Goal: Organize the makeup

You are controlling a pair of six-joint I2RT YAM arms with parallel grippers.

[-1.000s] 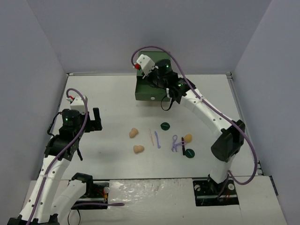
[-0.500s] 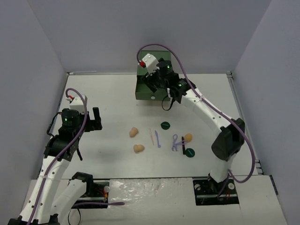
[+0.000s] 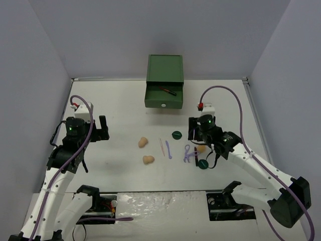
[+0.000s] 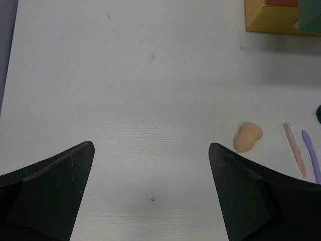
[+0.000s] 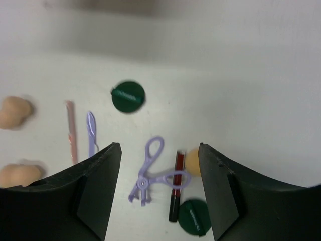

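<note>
Right gripper [image 5: 159, 150] has withdrawn from the green drawer box [image 3: 164, 70], where one thin black-and-red stick [image 3: 168, 90] lies. Its jaws are part-open and empty, over three tan egg-shaped sponges [image 3: 143, 142], two dark green round discs [image 3: 176, 134] with unreadable labels, two lilac thin tools [image 3: 187, 153], one pale orange stick [image 3: 161, 146] and a second black-and-red stick [image 5: 175, 186]. Left gripper [image 4: 150, 150] gapes wide, empty.

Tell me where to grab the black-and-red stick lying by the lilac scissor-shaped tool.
Take the black-and-red stick on its dark lower half, straight down from above, jaws closing across its thin width. It lies flat, so probably only its long sides give a pinch. Higher up, the lilac tool loops over it and a tan sponge sits close beside it. Mind the green disc near the lower tip.
</note>
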